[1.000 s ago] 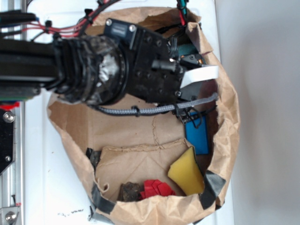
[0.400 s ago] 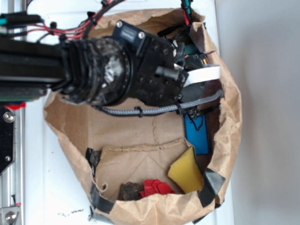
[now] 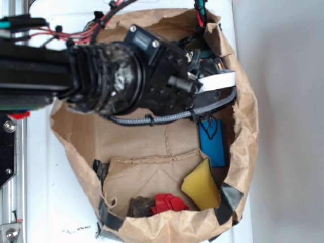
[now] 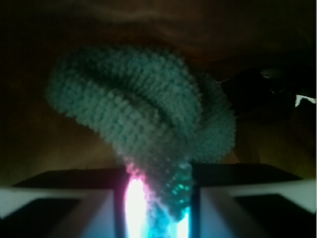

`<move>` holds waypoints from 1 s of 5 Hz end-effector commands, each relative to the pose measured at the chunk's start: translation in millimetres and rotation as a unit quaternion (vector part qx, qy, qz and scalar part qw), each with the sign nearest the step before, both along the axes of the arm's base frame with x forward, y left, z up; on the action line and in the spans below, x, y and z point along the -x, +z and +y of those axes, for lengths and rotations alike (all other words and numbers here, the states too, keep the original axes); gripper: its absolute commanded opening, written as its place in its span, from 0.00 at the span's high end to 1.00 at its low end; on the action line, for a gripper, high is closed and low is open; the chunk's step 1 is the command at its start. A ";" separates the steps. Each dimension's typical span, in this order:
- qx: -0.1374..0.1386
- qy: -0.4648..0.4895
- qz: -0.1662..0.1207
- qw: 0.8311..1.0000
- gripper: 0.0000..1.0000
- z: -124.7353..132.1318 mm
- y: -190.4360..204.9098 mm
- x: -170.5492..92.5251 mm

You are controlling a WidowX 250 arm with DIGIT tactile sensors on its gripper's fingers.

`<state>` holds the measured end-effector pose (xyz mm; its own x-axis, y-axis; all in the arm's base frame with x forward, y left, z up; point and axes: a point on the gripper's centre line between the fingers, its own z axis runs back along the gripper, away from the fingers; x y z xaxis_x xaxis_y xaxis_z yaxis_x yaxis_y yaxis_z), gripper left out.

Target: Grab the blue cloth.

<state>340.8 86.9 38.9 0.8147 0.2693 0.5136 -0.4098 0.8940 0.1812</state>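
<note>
Pincer (image 4: 157,208): clenched on the blue cloth (image 4: 148,114). In the wrist view the two pale fingers (image 4: 59,208) stand close together at the bottom of the frame, a narrow fold of the cloth pinched between them; the rest of the cloth bulges out beyond the fingertips in thick fuzzy folds, teal against a dim brown background.

Arm (image 3: 101,76): black, wrapped in dark tape, reaching from the left into the upper part of a brown paper bag (image 3: 248,126). The pincer end (image 3: 215,81) sits near the bag's upper right wall, one white finger showing; the cloth itself is mostly hidden under the wrist in this view.

Braided grey cable (image 3: 162,119): runs along the underside of the wrist toward the fingers.

Blue rectangular block (image 3: 212,144): just below the pincer, lying on the bag floor.

Yellow wedge-shaped piece (image 3: 201,186): further below, past the block.

Red item (image 3: 169,203) and dark brown lump (image 3: 140,206): lowest in the bag, well apart from the pincer, side by side.
</note>
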 end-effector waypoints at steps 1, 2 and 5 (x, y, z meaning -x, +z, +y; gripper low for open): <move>0.000 -0.041 0.036 0.999 1.00 -5.5 18.3 23.2; 0.019 -0.073 0.053 0.996 1.00 -9.5 37.2 49.7; 0.088 -0.107 0.096 0.986 1.00 -16.4 98.6 71.0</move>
